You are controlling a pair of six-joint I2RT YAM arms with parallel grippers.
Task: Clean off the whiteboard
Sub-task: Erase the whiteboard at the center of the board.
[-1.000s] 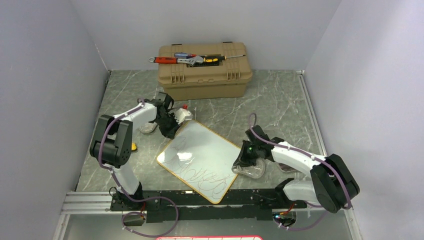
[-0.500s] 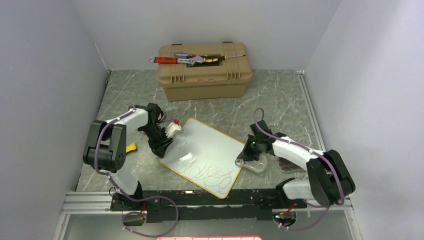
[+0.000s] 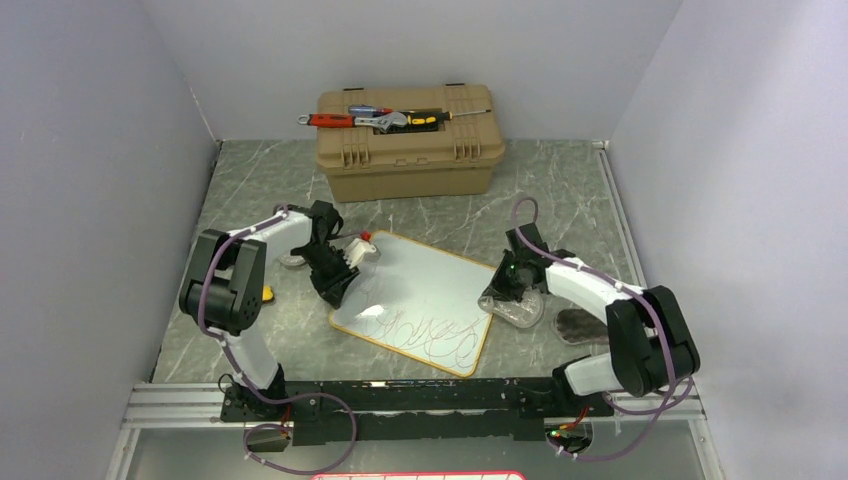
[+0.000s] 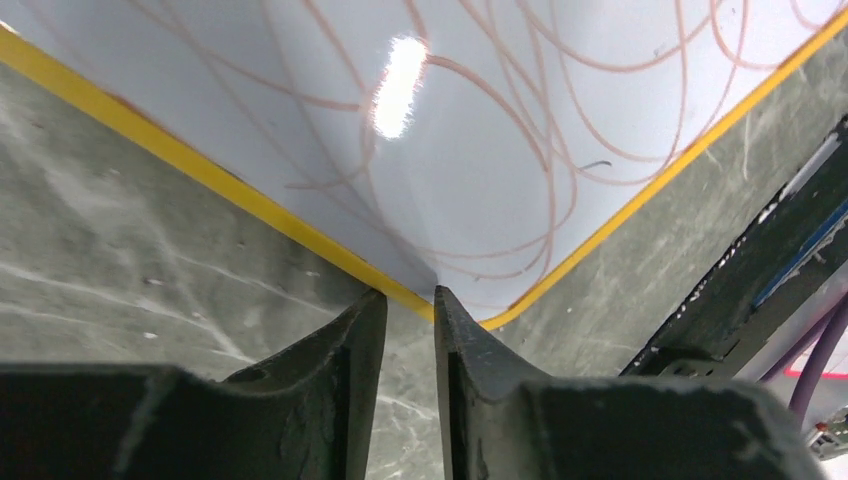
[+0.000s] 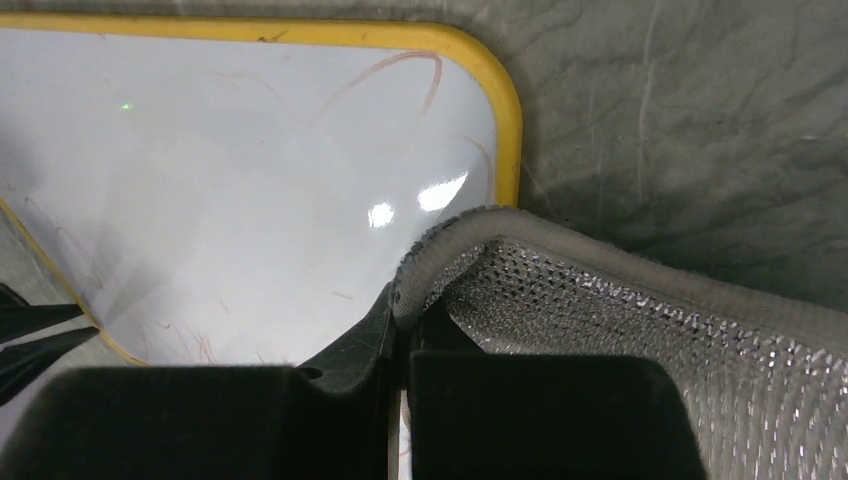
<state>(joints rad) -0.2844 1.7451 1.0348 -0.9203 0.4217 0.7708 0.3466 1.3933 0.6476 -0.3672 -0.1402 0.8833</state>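
Whiteboard [image 3: 420,295], glossy white, yellow-rimmed: flat on grey marbled table [image 3: 560,200], scribbled | left gripper [image 4: 410,300]: jaws slightly apart at rim | right gripper [image 5: 400,330]: pinching grey mesh cloth [image 5: 620,330] beside corner | step: likely steadying; next: sweep cloth over scribbles

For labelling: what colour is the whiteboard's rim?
The whiteboard rim is yellow; best in left wrist view.

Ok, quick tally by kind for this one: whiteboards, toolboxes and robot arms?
Glossy white rectangular whiteboard with yellow rim: 1
Tan plastic toolbox: 1
White-and-black robot arms: 2, the left arm and the right arm
Total: 4
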